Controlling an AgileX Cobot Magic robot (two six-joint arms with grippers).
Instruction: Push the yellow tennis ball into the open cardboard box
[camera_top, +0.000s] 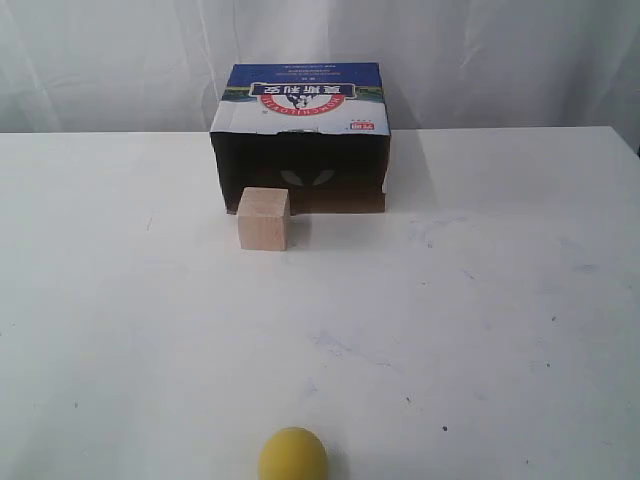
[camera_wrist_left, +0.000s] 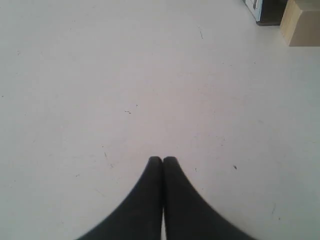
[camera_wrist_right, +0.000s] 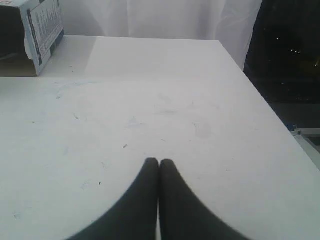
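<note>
Wooden cube (camera_top: 263, 218) sits between yellow tennis ball (camera_top: 292, 455) and open cardboard box (camera_top: 300, 112).

It looks like a lab test bench. A scuffed white table (camera_top: 500, 330) has a plain white curtain (camera_top: 100, 60) hanging behind the cardboard box (camera_top: 300, 120). The props are simple: a wooden cube (camera_top: 263, 218) just in front of the box, and a yellow ball (camera_top: 293, 455) well in front of it.

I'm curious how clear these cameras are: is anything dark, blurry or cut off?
Exterior view: soft, even light; the open cardboard box is dark inside, the yellow tennis ball cropped at the bottom edge. Left wrist view: the left gripper looks soft-edged, the wooden cube is cut off. Right wrist view: the right gripper is blurry too.
</note>
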